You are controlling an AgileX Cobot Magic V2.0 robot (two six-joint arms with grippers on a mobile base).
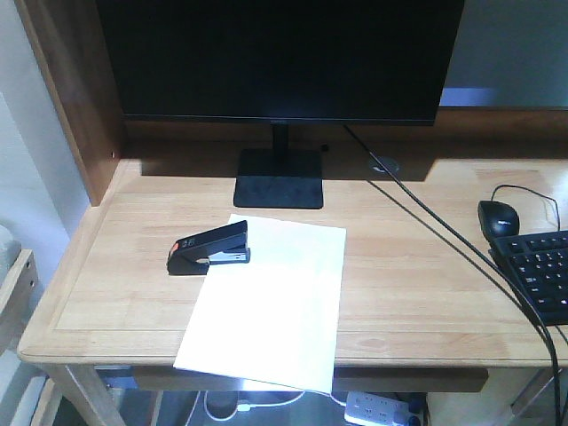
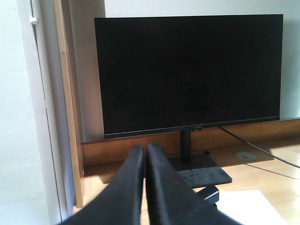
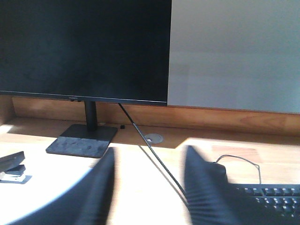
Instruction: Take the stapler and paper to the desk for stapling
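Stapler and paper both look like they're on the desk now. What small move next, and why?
Probably press down on the stapler: it sits on the desk with its mouth over the top-left corner of the paper. The left end effector is shut, so it could lower onto the stapler's top. The right end effector is open, away from both.

Strong light washes the paper (image 1: 266, 302) almost featureless in the front view, while the monitor (image 1: 280, 58) reads as flat black and throws a dark shadow band on the desk (image 1: 417, 266) beneath it. Both wrist views are soft: the left gripper (image 2: 145, 152) and right gripper (image 3: 150, 157) are blurred foreground shapes, with sunlit patches beside the monitor base.
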